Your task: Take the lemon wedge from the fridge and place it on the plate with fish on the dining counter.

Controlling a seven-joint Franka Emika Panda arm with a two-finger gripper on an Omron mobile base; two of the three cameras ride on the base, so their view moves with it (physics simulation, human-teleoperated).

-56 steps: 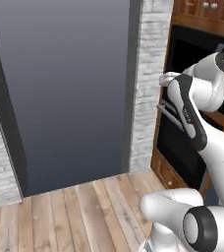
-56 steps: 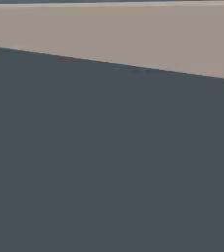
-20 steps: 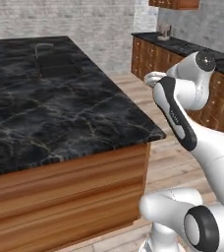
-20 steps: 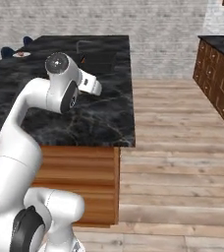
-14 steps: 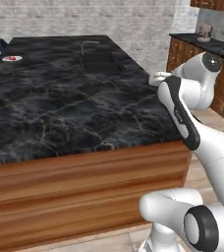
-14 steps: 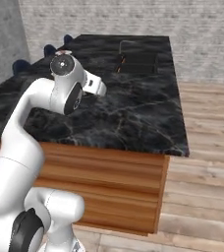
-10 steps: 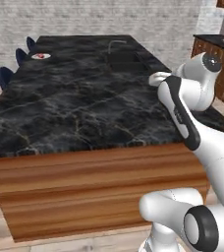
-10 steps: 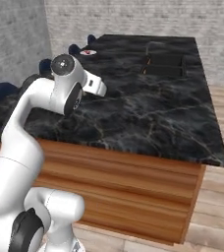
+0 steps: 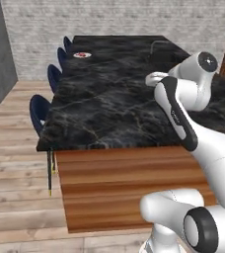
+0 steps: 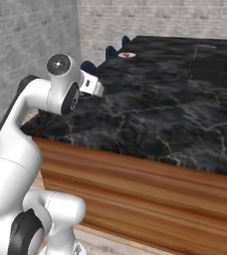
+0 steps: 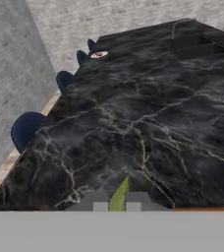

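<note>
Lemon wedge (image 11: 119, 196), tiny yellowish-green sliver, sits pinched between the two small grey tips of the hand (image 11: 117, 203) at the bottom of the hand view, so the hand is clamped on it, tips nearly together w/ just the wedge between them. Wedge stands roughly upright, pointed end up.

Beyond it stretches the long black marble-look tabletop (image 9: 109, 94) w/ faint white veins, on a wood base (image 9: 124, 188) of horizontal planks. The white arm w/ dark joints rises at the near end of it, elbow bent, wrist reaching over the near corner of the stone in the left base view.

Small round white plate with a red-orange fish (image 9: 82, 55) lies at the far end of the tabletop, near the edge where the stools are; also seen far off in the right base view (image 10: 128, 55) and the hand view (image 11: 99, 54). It's well apart from the hand, most of the tabletop's length between them.

Navy blue stools (image 9: 39, 112) line the tabletop's long side, approx four in a row in the left base view, seats tucked close to the edge. A dark recessed sink w/ a thin faucet (image 10: 210, 64) sits in the stone toward the far side, opposite the stools. Pale grey brick wall (image 9: 119, 17) closes the room behind; light wood plank floor (image 9: 13, 148) runs beside the stools.
</note>
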